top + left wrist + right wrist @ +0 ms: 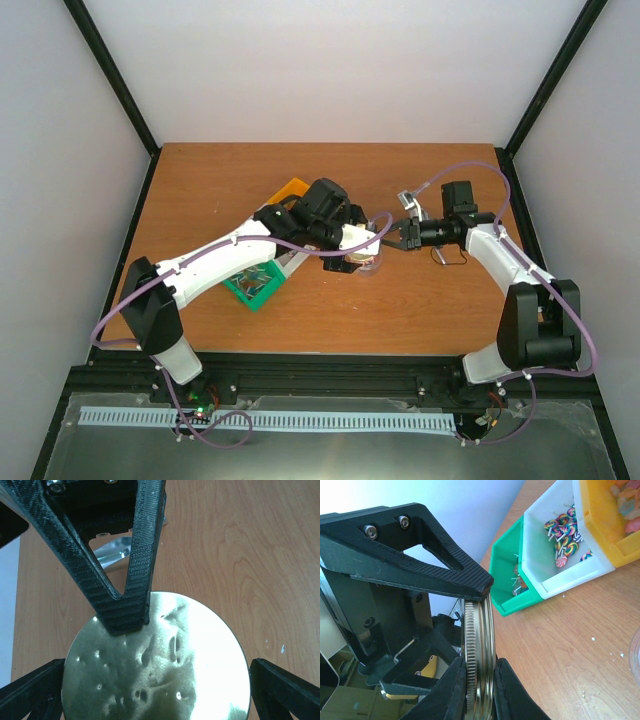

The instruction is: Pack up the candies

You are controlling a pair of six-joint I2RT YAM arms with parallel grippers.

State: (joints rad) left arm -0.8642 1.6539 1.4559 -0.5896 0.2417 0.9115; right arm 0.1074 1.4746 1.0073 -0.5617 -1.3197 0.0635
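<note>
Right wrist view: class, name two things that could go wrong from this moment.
1. The right end effector pinches the metal lid only at its rim, so the lid could pivot or slip out and drop towards the clear jar.
2. The left end effector stands open around the same lid, close to the right one; closing in could knock the two together or work the lid loose.
</note>
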